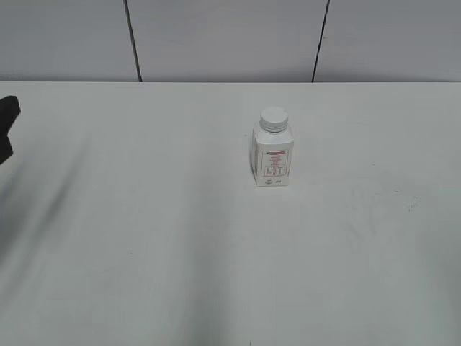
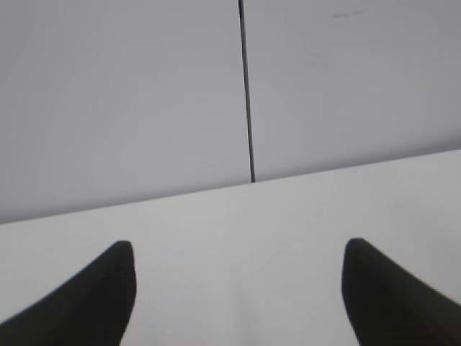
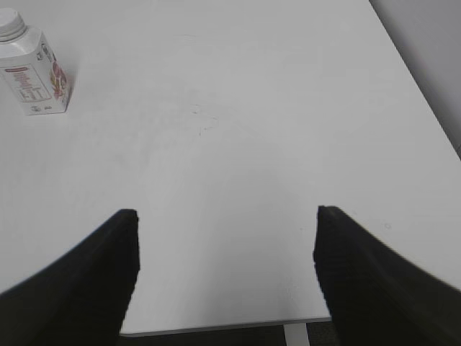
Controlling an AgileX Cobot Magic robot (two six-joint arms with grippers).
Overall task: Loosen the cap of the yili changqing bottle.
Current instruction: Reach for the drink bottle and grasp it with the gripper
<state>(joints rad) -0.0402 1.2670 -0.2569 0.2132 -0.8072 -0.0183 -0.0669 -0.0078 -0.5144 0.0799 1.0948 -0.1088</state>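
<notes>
The yili changqing bottle stands upright near the middle of the white table, its label with red and dark print facing the front. The white ribbed cap sits on its neck. The bottle also shows at the top left of the right wrist view, with its cap partly cut by the frame edge. My left gripper is open and empty over bare table, far from the bottle; a dark part of it shows at the left edge of the exterior view. My right gripper is open and empty near the table's edge.
The white table runs back to a grey panelled wall with dark vertical seams. The right wrist view shows the table's near edge and side edge.
</notes>
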